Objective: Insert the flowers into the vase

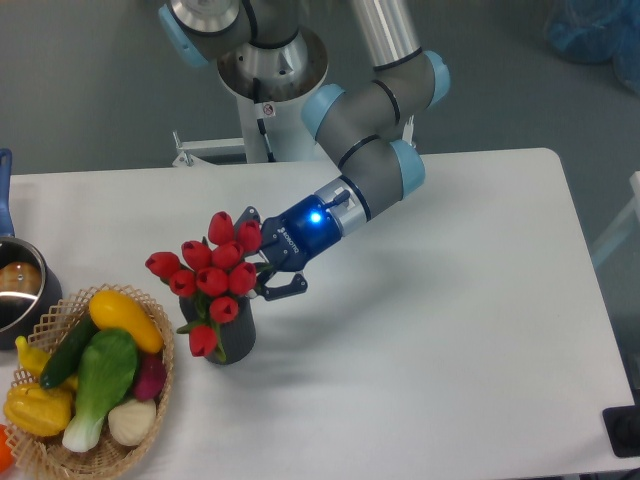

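Desk (450, 330): white, against a grey floor, with my arm's base behind it.
Vase (232, 338): dark and ribbed, it stood upright on the desk just right of the wicker basket (160, 385).
Flowers (212, 274): the red tulip bunch sat with its stems in the vase, heads spreading wider than the mouth, one bloom drooping over the front rim.
Fingers (262, 258): mine reached in from the right, pressed against the blooms; parted, with nothing clearly gripped.
Basket contents: yellow, green and purple toy vegetables.
Pot (18, 290): at the left edge.
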You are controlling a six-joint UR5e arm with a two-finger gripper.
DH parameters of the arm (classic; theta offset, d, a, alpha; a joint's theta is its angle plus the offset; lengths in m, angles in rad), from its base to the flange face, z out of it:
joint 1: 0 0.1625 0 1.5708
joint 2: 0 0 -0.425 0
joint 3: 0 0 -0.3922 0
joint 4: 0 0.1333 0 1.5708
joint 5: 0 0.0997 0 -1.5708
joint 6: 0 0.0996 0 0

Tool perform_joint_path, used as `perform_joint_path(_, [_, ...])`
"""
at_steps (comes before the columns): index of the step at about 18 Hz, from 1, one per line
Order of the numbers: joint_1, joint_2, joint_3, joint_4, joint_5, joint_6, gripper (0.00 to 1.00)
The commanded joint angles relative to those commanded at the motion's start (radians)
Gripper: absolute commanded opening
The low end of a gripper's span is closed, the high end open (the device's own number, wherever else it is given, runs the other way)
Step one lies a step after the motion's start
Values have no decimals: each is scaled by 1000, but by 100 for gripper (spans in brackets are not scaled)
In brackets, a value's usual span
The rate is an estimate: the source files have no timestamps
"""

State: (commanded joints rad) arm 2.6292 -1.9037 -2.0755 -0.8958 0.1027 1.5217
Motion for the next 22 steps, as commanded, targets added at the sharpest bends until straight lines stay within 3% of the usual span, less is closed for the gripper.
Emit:
perform_joint_path(14, [43, 25, -8, 0, 32, -3, 100])
perform_joint_path(19, [77, 25, 50, 0, 75, -2, 100])
perform_joint_path(22, [89, 35, 98, 2, 179, 0, 100])
